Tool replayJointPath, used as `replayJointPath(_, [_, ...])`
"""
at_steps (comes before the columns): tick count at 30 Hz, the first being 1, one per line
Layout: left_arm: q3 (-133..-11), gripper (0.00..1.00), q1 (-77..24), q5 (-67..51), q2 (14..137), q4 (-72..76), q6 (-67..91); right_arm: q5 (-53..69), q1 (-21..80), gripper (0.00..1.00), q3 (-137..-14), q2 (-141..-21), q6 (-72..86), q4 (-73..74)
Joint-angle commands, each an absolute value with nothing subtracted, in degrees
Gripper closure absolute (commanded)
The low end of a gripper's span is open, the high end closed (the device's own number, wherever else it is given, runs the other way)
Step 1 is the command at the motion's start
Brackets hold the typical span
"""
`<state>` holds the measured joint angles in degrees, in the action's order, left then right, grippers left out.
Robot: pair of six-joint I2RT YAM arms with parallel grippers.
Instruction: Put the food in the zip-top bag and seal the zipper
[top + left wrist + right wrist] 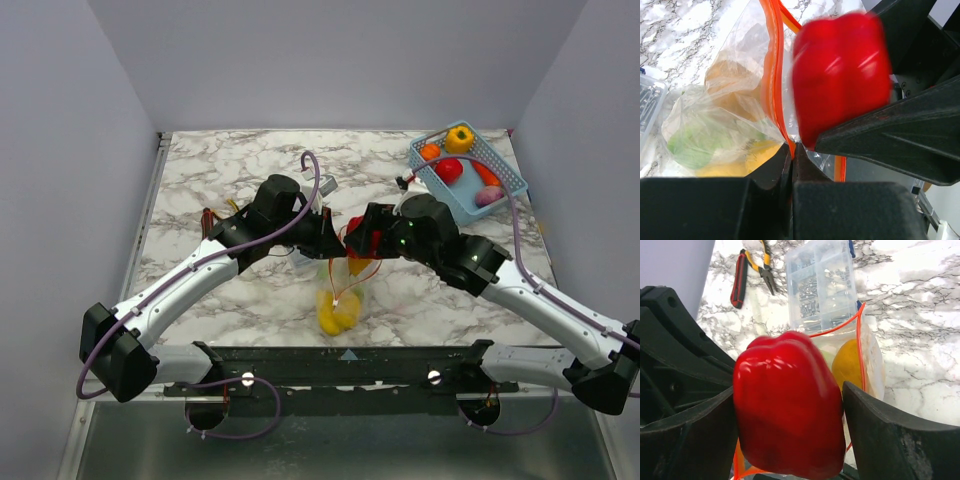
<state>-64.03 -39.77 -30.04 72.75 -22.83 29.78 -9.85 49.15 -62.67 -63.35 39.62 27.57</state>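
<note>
top view: the zip-top bag is between the arms over the table, with yellow food at its near end. the left hand and right hand meet at its mouth. the bag looks limp and light, so the stiffer edge is probably the place to hold it.

left wrist: the left hand's jaws are together, pinched on the zipper, keeping the mouth up.

right wrist: the red pepper sits between the right hand's fingers at the mouth. gripped or loose, i cannot tell. it looks glossy, rigid, light and likely slippery, so it is best held across its broad sides.
</note>
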Motion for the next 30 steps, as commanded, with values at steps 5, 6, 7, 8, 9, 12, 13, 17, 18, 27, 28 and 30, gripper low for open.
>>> replayJointPath(5, [-64.9,1.0,-39.8,-30.8,72.0,-21.7,29.2,-11.1,49.5,0.16,-65.2,-64.4,38.2,28.9])
replayJointPath(6, [-64.8,1.0,-39.8,-30.8,72.0,-21.7,29.1,-11.3,49.5,0.16,-65.4,-64.4,38.1,29.1])
replayJointPath(7, [-64.9,1.0,-39.7,-30.6,72.0,-21.6,29.1,-11.3,49.5,0.15,-65.6,-64.4,38.1,29.3])
replayJointPath(8, [-64.9,1.0,-39.8,-30.5,72.1,-21.7,29.0,-11.2,49.6,0.15,-65.7,-64.4,38.1,29.2])
replayJointPath(9, [-64.9,1.0,-39.7,-30.5,72.1,-21.8,29.0,-11.1,49.5,0.15,-65.8,-64.4,37.9,29.2])
replayJointPath(12, [-65.0,1.0,-39.8,-31.0,72.2,-21.7,29.2,-12.2,49.5,0.15,-66.2,-64.5,37.9,30.2])
replayJointPath(13, [-65.0,1.0,-39.7,-31.0,72.2,-21.7,29.2,-12.6,49.5,0.14,-66.4,-64.5,38.1,30.8])
replayJointPath(17, [-65.0,1.0,-39.8,-30.8,72.2,-21.8,29.2,-14.0,49.5,0.13,-67.3,-63.9,37.9,32.4])
replayJointPath(18, [-65.1,1.0,-39.8,-30.9,72.0,-21.8,29.2,-14.4,49.6,0.13,-67.5,-63.7,38.0,32.8])
replayJointPath(27, [-64.8,1.0,-39.7,-30.3,70.9,-21.7,29.2,-20.3,49.5,0.11,-67.3,-61.8,39.5,35.0])
replayJointPath(28, [-64.8,1.0,-39.8,-30.3,70.9,-21.7,29.2,-21.5,49.5,0.12,-67.7,-62.1,39.5,35.8])
replayJointPath(30, [-64.9,1.0,-39.8,-30.4,71.0,-21.8,29.2,-25.1,49.5,0.12,-69.3,-63.0,39.3,38.2])
